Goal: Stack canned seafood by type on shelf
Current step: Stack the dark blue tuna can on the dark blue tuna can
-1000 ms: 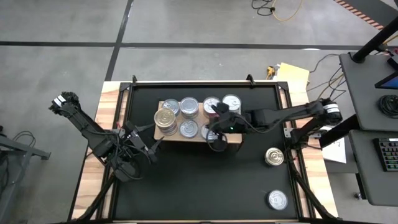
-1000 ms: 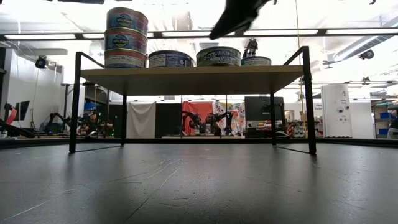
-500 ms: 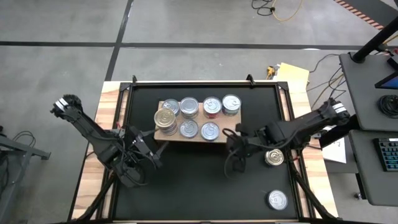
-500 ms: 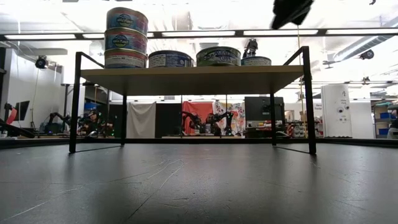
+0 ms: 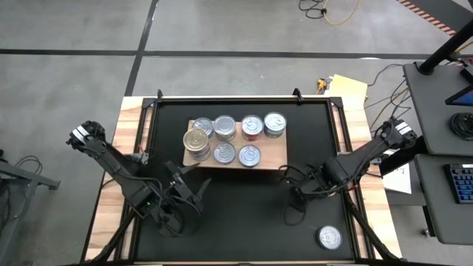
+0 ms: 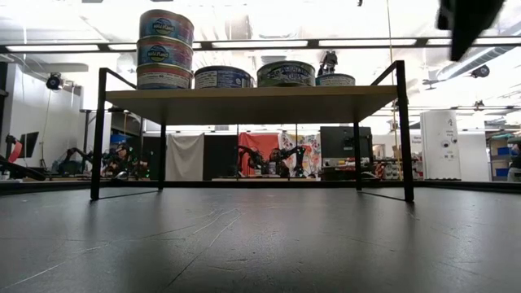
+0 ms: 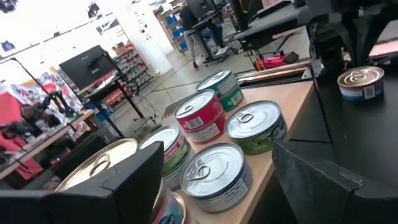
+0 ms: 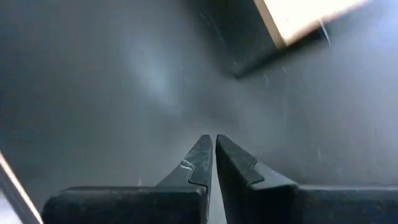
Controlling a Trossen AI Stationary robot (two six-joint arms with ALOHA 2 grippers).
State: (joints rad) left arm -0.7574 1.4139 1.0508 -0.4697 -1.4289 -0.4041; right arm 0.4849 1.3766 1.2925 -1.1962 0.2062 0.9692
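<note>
While most tins sit stacked, we note:
Shelf: flat light-wood shelf board [image 5: 275, 154] near the black mat's [image 5: 236, 222] far edge carries more than seven round metal cans [image 5: 250, 156].
Loose can: silver-lidded tin [image 5: 329, 237] by the mat's near right corner.
Right gripper [image 5: 293, 193]: fingers together, empty.
Left gripper [image 5: 194, 193]: fingers apart, empty.
Handling: we judge tins rigid, smooth; grasp across the sidewall.

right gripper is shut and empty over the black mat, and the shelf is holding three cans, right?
Not quite. The right gripper is shut and empty over the black mat, but the shelf holds more than three cans: the high view shows seven lids on it, and the low view shows one spot stacked three high.
</note>
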